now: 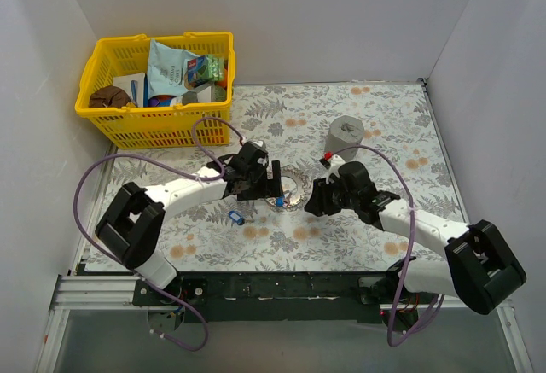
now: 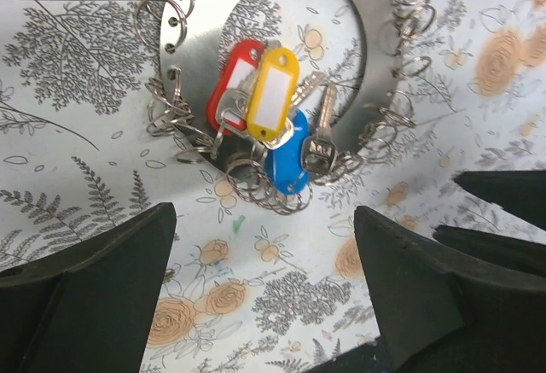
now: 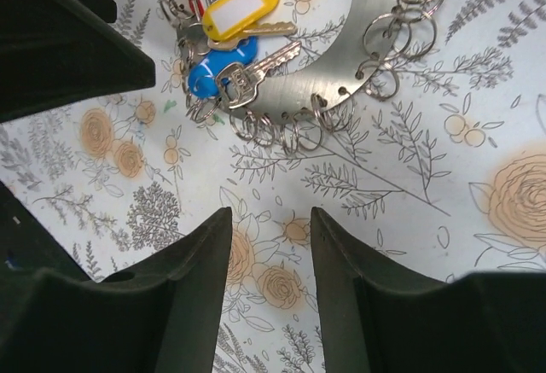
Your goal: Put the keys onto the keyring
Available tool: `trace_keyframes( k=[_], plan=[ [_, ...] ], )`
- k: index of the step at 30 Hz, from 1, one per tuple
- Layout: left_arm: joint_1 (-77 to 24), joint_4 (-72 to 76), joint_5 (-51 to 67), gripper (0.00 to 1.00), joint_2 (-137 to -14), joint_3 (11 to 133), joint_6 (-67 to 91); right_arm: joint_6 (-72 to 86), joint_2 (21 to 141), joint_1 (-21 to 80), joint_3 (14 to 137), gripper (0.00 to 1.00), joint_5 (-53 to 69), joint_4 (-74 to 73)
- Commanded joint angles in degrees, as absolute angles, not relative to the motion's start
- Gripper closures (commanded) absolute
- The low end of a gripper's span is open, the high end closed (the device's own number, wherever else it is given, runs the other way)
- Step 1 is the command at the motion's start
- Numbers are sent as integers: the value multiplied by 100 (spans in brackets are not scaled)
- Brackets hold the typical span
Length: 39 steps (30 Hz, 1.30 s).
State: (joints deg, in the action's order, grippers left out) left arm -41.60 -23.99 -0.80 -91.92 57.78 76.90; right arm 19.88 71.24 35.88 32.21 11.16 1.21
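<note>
The keyring [image 1: 290, 187] lies flat mid-table: a silvery metal band [image 2: 189, 57], its edge hung all round with small split rings [image 3: 375, 32]. The keys [image 2: 271, 91] are bunched at its rim, the yellow tag on top, red [image 2: 232, 83] beside it and blue [image 2: 288, 160] underneath, with bare silver blades [image 3: 264, 64] fanned alongside. One more blue key [image 1: 236, 217] lies alone on the table, apart from the ring, to its left and nearer the front edge.
</note>
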Motion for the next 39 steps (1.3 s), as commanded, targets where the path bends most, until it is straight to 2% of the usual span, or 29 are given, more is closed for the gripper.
trace_keyframes(
  k=[1,9,39],
  plan=[
    [-3825,-1628,798,14,-8579,5450,7769,2531,6777,3358,2630,50,1994,1579],
    [-3402,-1055,1555,14,-8156,4931,7884,2900,7048,3217,2443,52,2302,2232],
    [-3357,-958,1802,14,-8279,4852,7840,2751,8411,3041,2927,55,2294,2566]
  ],
)
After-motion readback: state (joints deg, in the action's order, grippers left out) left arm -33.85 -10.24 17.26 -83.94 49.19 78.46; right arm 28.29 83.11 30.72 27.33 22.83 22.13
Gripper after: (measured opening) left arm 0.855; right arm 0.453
